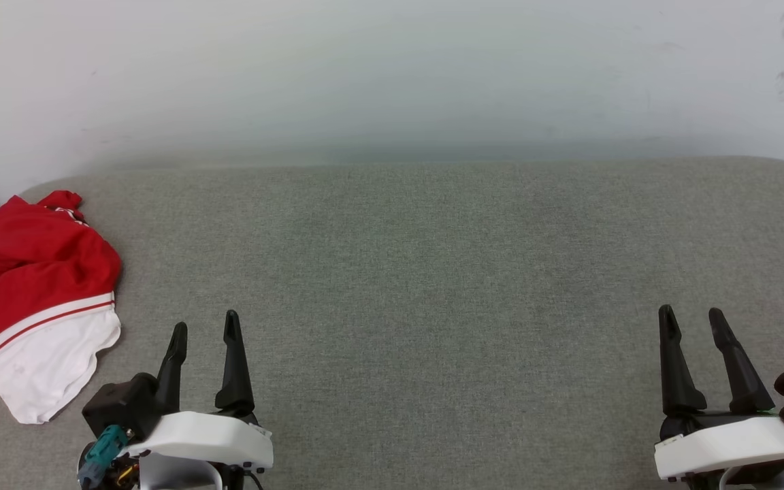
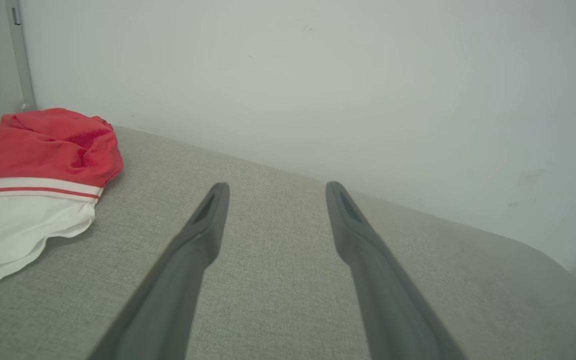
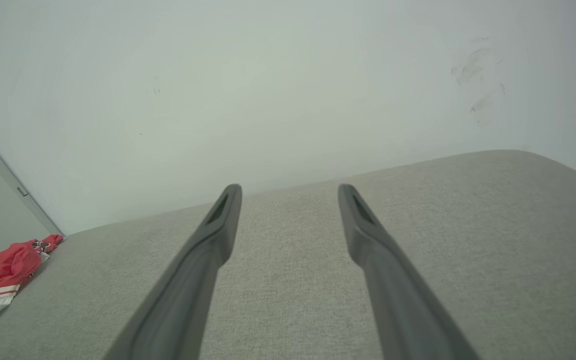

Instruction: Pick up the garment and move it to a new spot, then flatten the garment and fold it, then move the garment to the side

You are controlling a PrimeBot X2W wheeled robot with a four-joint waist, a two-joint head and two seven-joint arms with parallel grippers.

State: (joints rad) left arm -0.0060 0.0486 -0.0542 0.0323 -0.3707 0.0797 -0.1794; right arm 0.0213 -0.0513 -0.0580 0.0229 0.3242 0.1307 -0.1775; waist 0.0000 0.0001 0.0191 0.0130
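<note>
The garment (image 1: pixel 31 272) lies crumpled at the far left edge of the grey fabric surface (image 1: pixel 433 272): bright red, with a white end and white-and-red striped trim. It also shows at the left in the left wrist view as the garment (image 2: pixel 38 155), and small at the lower left of the right wrist view as the garment (image 3: pixel 3 270). My left gripper (image 1: pixel 205 325) stands open just right of it, apart from the cloth, with nothing between its fingers. At the lower right my right gripper (image 1: pixel 691 314) is open and empty too. My left gripper (image 2: pixel 273 186) and right gripper (image 3: pixel 289 188) hover over bare fabric.
A pale wall (image 1: pixel 392 75) rises right behind the surface's far edge. The grey surface has rounded corners at the back left and back right. A grey vertical strip (image 2: pixel 20 55) runs along the wall beyond the garment.
</note>
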